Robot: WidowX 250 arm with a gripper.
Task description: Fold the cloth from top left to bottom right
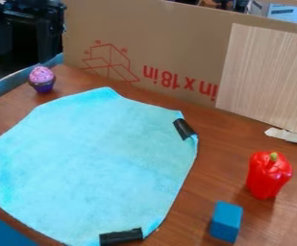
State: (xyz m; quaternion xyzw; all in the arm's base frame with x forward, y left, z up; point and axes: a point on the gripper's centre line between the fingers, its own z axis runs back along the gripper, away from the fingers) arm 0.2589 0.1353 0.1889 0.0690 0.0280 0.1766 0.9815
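Cloth [96, 163] lay spread near the tabletop's [184, 223] lower-left edge — red pepper [268, 177] and blue block [226, 222] to its right — and how open the gripper was, or what it held, could not be told.

The cloth [99, 163] is light blue, with a soft, faintly mottled surface. It lies spread out, mostly flat, over the left and middle of the brown table [199, 192]. Its outline is uneven and many-sided. Black patches [184, 129] mark its far right, near and left edges; some corners may be tucked under.
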